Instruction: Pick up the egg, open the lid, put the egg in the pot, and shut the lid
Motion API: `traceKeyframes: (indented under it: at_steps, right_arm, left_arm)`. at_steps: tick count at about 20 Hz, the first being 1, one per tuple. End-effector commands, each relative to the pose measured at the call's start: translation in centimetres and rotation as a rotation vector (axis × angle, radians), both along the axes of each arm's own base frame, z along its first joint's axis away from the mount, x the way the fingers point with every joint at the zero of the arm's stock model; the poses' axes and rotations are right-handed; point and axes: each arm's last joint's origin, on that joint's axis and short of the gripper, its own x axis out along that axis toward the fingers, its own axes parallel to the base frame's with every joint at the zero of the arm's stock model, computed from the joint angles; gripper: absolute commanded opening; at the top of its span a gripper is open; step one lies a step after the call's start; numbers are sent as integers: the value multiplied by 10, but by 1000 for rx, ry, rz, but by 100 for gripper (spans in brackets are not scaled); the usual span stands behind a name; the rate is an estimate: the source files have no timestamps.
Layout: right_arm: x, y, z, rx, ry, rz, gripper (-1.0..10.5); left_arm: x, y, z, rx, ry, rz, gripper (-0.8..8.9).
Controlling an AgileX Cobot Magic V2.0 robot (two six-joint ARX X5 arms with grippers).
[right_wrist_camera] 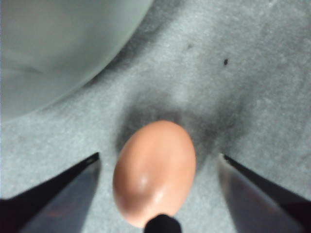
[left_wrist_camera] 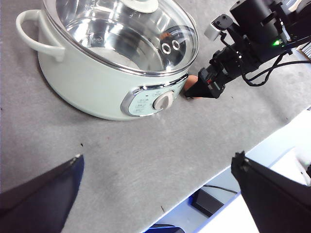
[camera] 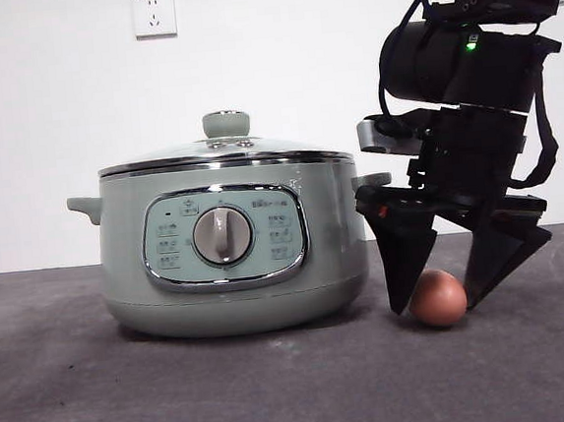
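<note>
The sage-green pot [camera: 231, 250] sits on the grey table [camera: 180, 398], its glass lid [camera: 226, 153] seated on the rim with the round knob on top, the grey dial [camera: 223, 236] facing front; just beside it, down at the tabletop, the right gripper [camera: 438, 301] straddles the brown egg [camera: 438, 298], jaws spread, one on either side; the right wrist view shows a gap of bare table between each jaw and the shell, so nothing is pinched; the egg lies on the table, near the pot's wall; the left gripper [left_wrist_camera: 155, 194] hangs high and well back from pot and egg, jaws wide apart, holding nothing.
</note>
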Motion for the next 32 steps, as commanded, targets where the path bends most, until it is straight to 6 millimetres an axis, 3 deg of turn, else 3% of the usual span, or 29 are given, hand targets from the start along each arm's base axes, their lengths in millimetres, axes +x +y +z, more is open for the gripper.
traceKeyframes:
  at_steps: [1,3,8,11,14,17,21,27,32]
  right_arm:
    - [2,2,-2,6,-12,-5,165]
    - [2,1,-2,4,-9,-4,-22]
    - [-3,-1,8,9,-11,-5,-12]
    - [-15,-8,40,40,-77,-6,-12]
    - [-40,-21,88,100,-197,-7,-12]
    - [-73,-40,136,171,-370,-22,-12]
    - [-111,-60,173,255,-524,-24,-13]
    - [-143,-77,191,306,-610,-23,-12]
    - [-152,-82,196,325,-643,-24,-12]
  left_arm:
    - [1,0,2,-6,-16,0,692]
    - [1,0,2,-6,-22,0,692]
    - [2,0,4,-5,-40,1,691]
    - [10,0,6,-6,-75,-1,690]
    - [27,-4,8,-11,-109,-35,686]
    - [54,-18,18,-51,-162,-86,686]
    - [93,-51,39,33,-225,-93,686]
    - [173,-121,52,260,-256,-98,686]
    - [226,-153,28,331,-194,-111,687]
